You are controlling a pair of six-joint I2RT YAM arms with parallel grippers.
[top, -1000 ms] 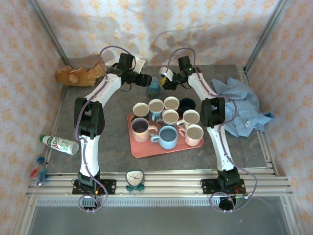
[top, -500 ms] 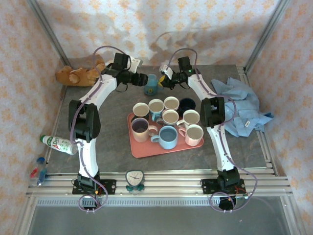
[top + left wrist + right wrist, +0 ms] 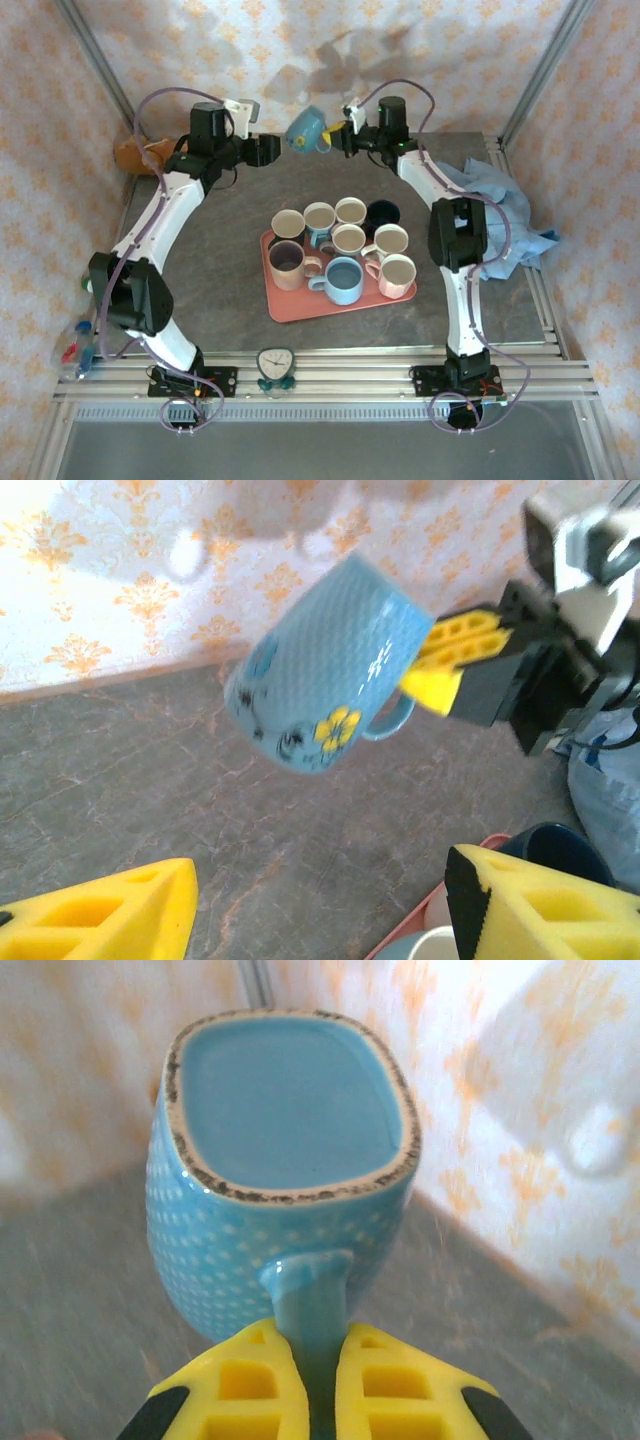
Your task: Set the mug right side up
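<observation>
mug position: the blue mug (image 3: 305,128) is held in the air over the far part of the bench (image 3: 230,250), at 12 o'clock from the tray (image 3: 290,305), clear of every surface.
mug vs pincer: in the top view the mug is found at 9 o'clock of the right pincer (image 3: 335,138); its handle (image 3: 310,1310) is pinched between the yellow pads (image 3: 250,1380).
long axis: tilted, neither upright nor fully inverted; in the left wrist view it is run from 7 to 1 o'clock. The base is turned toward the right wrist camera.
right pincer: clenched on the handle, the mug grasped.
left pincer (image 3: 268,150): spread wide, nothing held or touched; placed at 9 o'clock of the mug, apart from it.
nearer arm: right, in contact.
step judged: rotation partly done; more wrist roll is needed until the mouth is up, then a set-down.
risk: handle-only grip, so a swing or slip is possible.
</observation>
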